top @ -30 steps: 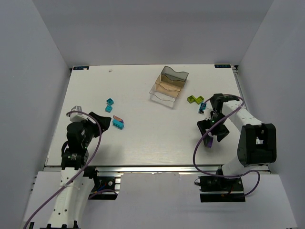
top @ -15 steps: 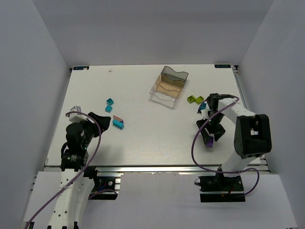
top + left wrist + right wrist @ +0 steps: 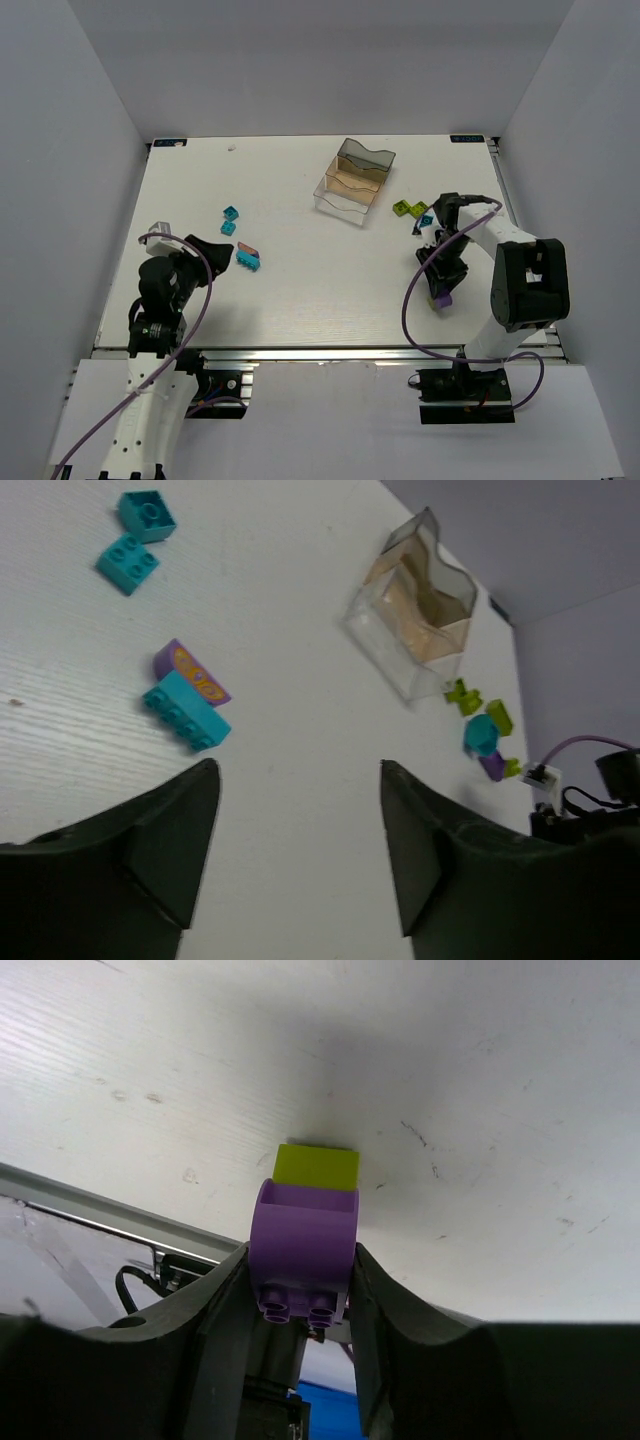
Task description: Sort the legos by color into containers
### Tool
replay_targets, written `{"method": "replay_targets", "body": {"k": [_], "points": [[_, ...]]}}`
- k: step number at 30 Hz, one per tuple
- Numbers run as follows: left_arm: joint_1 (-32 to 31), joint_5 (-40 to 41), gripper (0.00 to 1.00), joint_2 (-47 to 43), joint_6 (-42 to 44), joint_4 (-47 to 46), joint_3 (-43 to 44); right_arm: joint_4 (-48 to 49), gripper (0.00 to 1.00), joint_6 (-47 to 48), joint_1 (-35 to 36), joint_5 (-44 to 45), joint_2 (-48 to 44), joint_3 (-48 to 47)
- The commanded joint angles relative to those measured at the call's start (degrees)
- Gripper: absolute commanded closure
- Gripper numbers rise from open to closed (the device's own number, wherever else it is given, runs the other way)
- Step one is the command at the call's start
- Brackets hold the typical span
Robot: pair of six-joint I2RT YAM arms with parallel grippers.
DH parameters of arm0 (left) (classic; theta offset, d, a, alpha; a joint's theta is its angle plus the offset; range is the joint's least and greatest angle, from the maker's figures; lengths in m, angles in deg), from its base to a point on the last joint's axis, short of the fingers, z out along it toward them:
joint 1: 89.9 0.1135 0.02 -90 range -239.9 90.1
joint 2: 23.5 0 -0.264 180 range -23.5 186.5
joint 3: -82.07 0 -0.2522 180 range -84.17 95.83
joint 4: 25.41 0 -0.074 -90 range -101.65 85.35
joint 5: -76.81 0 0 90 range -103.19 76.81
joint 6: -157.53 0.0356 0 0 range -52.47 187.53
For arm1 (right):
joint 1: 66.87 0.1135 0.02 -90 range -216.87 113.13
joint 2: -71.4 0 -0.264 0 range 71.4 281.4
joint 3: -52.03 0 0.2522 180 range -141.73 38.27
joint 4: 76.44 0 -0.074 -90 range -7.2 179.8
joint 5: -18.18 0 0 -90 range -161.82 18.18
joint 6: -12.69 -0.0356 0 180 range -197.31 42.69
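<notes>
White wood-grain table carries everything. The clear three-part tray stands toward its far side, and no brick shows inside it.

The left gripper hangs well up over the near left of the table, jaws apart and nothing between them. Just ahead of it lies a teal block touching a purple-and-orange piece. Two teal cubes sit further off.

The right gripper is down close to the table's front edge, well apart from the tray. Its fingers press against both sides of a purple brick. A lime brick touches the purple one's far end; whether the two are snapped together cannot be told.

That lime brick is the main worry. If it is joined, it would likely ride along and end up in the purple compartment. If it is only loosely stuck, it could drop off partway to the tray.

The grip looks shallow and sits on the purple brick's rounded sides, so a quick lift might let it twist or squirt out. With the edge so near, a slip could send it off the table. The tray looks light, so a low approach could shove it.
</notes>
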Motion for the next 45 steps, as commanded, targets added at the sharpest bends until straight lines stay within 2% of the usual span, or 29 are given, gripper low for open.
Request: {"method": "replay_targets", "body": {"k": [1,3,4,5,6,8,11,12,15,17,21,24,27,33,34,38,45], "points": [[0.0,-6.6,0.29,0.2,-5.0,-6.3,-2.4,-0.5,1.00,5.4,0.2,-5.1,-3.2,-6.7],[0.0,-10.9,0.38,0.6,-8.2,-13.8,-4.4,-0.5,1.00,9.4,0.2,-9.4,-4.0,-6.7],[0.0,-15.5,0.44,1.2,-12.0,-20.0,-6.8,-1.6,1.00,13.4,0.2,-14.6,-5.1,-11.9],[-0.1,-17.4,0.46,1.4,-14.0,-20.1,-7.9,-1.8,1.00,15.2,0.2,-17.6,-5.7,-12.9],[-0.1,-19.0,0.47,1.9,-15.8,-26.1,-8.8,-1.8,1.00,16.8,0.2,-20.3,-6.3,-13.7],[-0.2,-21.9,0.47,2.5,-18.8,-29.8,-9.8,-2.3,1.00,22.4,0.2,-30.3,-7.4,-15.6],[-0.8,-25.3,0.41,4.9,-20.5,-34.4,-9.3,-1.7,1.00,27.2,0.3,-42.8,-7.5,-15.9],[-1.2,-26.5,0.39,5.9,-21.0,-37.1,-9.1,-1.9,1.00,28.3,0.2,-49.5,-7.2,-16.0],[-5.5,-27.9,0.33,10.4,-20.7,-40.4,-7.4,-2.1,1.00,30.8,1.9,-58.7,-5.3,-17.4],[-11.5,-26.2,0.30,13.7,-18.6,-40.4,-5.8,-1.5,1.00,30.0,4.5,-60.9,-3.8,-18.5],[-23.0,-20.6,0.26,20.2,-15.6,-40.8,-1.5,9.2,1.00,21.9,8.4,-61.7,-4.6,-18.4],[-27.2,-17.9,0.23,23.3,-14.3,-42.0,-0.3,15.2,1.00,15.2,10.0,-61.7,-6.7,-17.3],[-29.9,-16.0,0.19,25.6,-13.7,-43.3,0.9,18.8,1.00,11.9,10.8,-62.5,-7.1,-17.2],[-34.5,-13.8,0.18,28.2,-9.9,-43.9,4.1,22.1,1.00,9.5,12.2,-63.4,-8.2,-15.9],[-34.9,-13.6,0.14,28.5,-9.5,-45.7,4.0,23.7,1.00,8.2,12.7,-63.3,-8.4,-15.2],[-38.3,-11.2,0.11,29.0,-7.9,-46.4,4.0,27.6,1.00,5.2,13.6,-63.3,-9.5,-13.5],[-41.1,-8.8,0.09,30.1,-6.1,-45.4,5.1,32.8,1.00,0.7,14.4,-62.7,-10.4,-11.5]]}}
